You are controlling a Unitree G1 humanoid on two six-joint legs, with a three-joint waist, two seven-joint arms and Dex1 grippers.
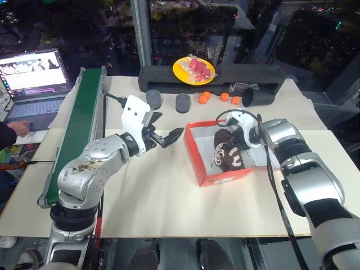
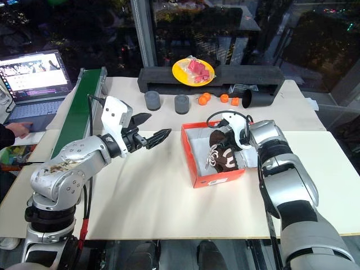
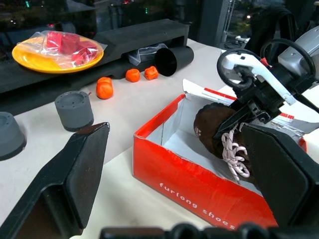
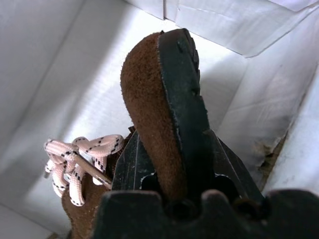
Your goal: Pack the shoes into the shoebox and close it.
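The right gripper's (image 3: 234,117) two black fingers (image 4: 130,164) pinch one brown shoe (image 4: 159,99) by its edge, holding it inside the open orange-red shoebox (image 1: 225,175). One shoe (image 1: 228,152) with cream laces is visible in the box; whether a second lies beneath it cannot be told. The left gripper (image 1: 167,134) hovers beside the box, fingers spread wide and empty. Behind stand two grey cylinders (image 1: 153,99), four small orange pieces (image 1: 203,98) and one yellow plate (image 1: 183,72).

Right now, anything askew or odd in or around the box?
Yes. The shoe stands on edge in the shoebox, sole sideways, pinched by the right gripper, laces dangling. Behind, a black cup lies tipped beside scattered orange pieces.
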